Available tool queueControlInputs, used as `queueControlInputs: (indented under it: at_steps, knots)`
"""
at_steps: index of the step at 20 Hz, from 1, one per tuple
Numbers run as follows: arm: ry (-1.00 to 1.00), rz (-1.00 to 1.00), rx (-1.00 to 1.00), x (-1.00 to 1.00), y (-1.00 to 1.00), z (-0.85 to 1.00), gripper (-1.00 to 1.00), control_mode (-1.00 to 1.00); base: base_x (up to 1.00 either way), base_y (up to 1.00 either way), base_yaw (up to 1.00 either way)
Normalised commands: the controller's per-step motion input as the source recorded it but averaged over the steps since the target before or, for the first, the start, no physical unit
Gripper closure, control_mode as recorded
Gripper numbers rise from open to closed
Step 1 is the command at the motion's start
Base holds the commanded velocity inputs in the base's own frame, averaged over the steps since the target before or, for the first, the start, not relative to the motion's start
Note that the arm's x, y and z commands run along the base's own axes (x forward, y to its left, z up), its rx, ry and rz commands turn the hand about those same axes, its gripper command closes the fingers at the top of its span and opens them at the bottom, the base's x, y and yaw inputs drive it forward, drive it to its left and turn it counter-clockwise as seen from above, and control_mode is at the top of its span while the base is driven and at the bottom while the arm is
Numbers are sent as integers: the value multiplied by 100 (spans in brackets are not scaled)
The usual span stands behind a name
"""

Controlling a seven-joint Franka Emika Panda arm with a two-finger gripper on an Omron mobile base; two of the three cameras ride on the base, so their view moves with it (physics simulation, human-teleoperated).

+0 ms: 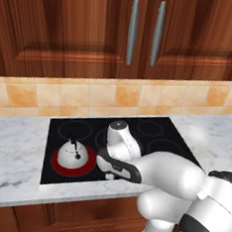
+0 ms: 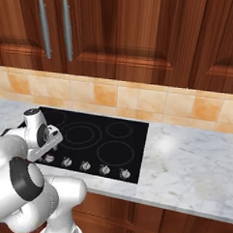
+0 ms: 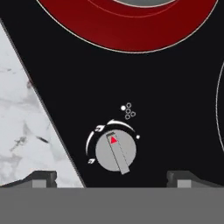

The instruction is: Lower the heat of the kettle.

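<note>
step: lining up on knob (image 3: pixel 115 151) below glowing burner (image 1: pixel 74 162) under kettle (image 1: pixel 73 154) | gripper (image 3: pixel 111 178) spread, straddling knob, no contact | next: descend, pinch, turn down

The arm (image 1: pixel 148 170) reaches in from the lower right and bends down over the front of the black cooktop (image 1: pixel 151 136), which sits in a marble counter (image 1: pixel 15 149). The gripper (image 1: pixel 113 176) hangs low at the cooktop's front edge; its fingers are spread wide apart. Just to its left the kettle (image 1: pixel 73 154) stands upright on a glowing red burner (image 1: pixel 59 166). Beyond the gripper lie dark rings, then a tiled backsplash (image 1: pixel 115 95), and above that wooden cabinets (image 1: pixel 71 24) with two metal handles (image 1: pixel 132 32).
</note>
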Motion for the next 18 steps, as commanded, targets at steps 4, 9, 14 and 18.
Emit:
queueControlInputs:
  at_steps: [4, 9, 14, 18]
  knots:
    - [9, 0, 0, 22, 0, -25, -100, -100, 0, 0, 0]
    - [8, 0, 0, 13, 0, -30, -100, -100, 0, 0, 0]
    - [3, 2, 0, 1, 0, -29, -100, -100, 0, 0, 0]
    - [0, 5, 0, -1, 0, -25, -100, -100, 0, 0, 0]
